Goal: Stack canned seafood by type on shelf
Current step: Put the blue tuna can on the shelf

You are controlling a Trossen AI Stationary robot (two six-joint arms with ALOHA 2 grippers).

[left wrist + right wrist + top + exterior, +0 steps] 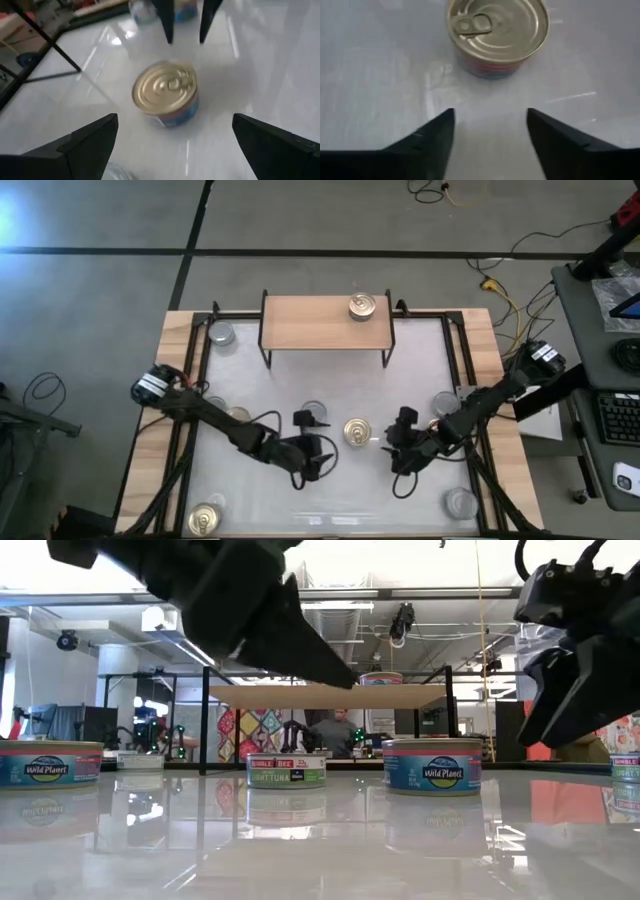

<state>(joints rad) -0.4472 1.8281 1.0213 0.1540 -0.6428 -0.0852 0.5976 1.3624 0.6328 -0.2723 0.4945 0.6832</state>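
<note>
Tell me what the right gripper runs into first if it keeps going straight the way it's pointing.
The gold-topped can at the table's centre. It sits directly ahead of the open right gripper, nothing between them. In the high view the left gripper faces the same can from the other side, farther along that line.

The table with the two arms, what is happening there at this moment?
Two robot arms are sorting tins onto a shelf. A gold-top tin stands on the table's middle, between both claws. The left claw is open beside it. The right claw is open too, facing it, touching nothing. One gold tin already stands on the shelf. Other tins wait near the table's edges.
</note>
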